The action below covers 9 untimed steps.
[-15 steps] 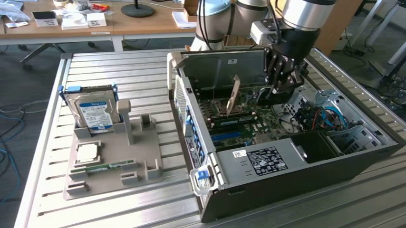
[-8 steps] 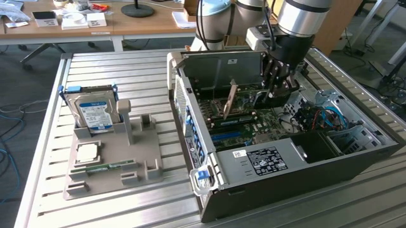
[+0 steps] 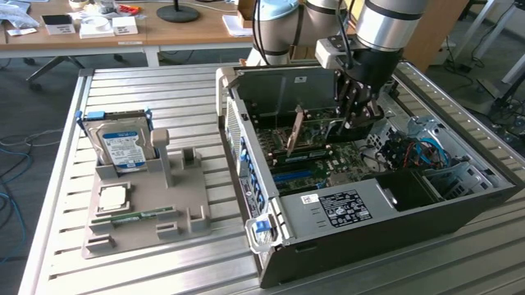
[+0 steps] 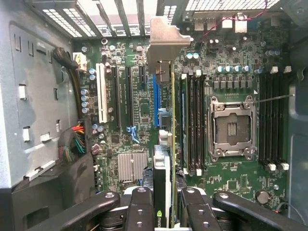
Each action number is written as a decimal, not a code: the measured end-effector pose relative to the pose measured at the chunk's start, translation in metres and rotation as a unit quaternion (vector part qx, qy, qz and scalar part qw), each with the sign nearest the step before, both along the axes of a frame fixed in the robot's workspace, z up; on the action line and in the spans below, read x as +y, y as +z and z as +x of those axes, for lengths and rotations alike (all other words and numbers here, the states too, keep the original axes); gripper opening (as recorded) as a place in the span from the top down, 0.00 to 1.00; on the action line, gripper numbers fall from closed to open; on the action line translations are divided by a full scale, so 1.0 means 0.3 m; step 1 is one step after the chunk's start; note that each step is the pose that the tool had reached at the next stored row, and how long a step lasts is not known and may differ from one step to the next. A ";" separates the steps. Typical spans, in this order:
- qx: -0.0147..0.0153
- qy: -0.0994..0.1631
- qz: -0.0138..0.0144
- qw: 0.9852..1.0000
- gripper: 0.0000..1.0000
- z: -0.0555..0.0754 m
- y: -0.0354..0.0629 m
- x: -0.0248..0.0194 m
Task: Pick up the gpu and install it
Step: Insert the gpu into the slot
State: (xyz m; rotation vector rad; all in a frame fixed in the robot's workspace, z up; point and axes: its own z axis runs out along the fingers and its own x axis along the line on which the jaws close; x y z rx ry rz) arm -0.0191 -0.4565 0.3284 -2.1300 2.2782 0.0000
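Note:
My gripper (image 3: 362, 117) reaches down into the open computer case (image 3: 328, 246) and is shut on the gpu (image 4: 163, 192). The wrist view shows the card edge-on between my black fingers (image 4: 139, 211), its metal bracket (image 4: 163, 38) at the end toward the case's slotted rear wall. The gpu stands upright over the green motherboard (image 4: 139, 106), lined up beside the blue expansion slot (image 4: 155, 94). I cannot tell whether its bottom edge is seated. In the exterior view the gpu (image 3: 332, 130) hangs below the fingers, above the board.
On the exterior view's left, a grey holder (image 3: 147, 209) carries a silver hard drive (image 3: 123, 144), a processor chip (image 3: 112, 198) and a green memory stick (image 3: 135, 216). Memory slots (image 4: 195, 125) and the bare processor socket (image 4: 231, 127) flank the card. Cable bundles (image 4: 74, 142) lie near a case wall.

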 end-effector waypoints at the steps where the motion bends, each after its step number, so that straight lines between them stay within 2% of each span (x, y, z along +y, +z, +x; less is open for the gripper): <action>1: 0.000 0.000 0.000 1.000 0.73 -0.001 0.000 0.000; 9: -0.001 0.000 0.000 1.000 0.73 -0.025 -0.034 0.000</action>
